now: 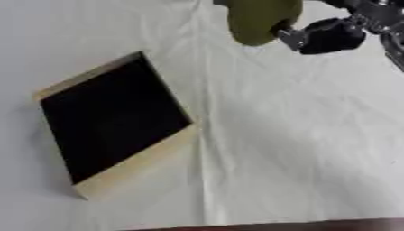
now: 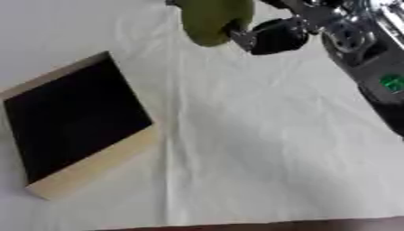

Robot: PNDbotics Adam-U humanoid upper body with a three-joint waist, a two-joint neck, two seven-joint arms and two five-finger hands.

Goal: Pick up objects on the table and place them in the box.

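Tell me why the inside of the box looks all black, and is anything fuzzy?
In the left eye view the box has pale wooden walls, but its inside is dark and shows no detail. The green object at the top edge is soft-edged. In the right eye view the right hand and its silver arm look smeared, and the white cloth has broad soft shadows and faint creases.

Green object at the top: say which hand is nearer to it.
Right. The right hand touches the green object from its right side, apparently holding it. The left hand shows in neither view.
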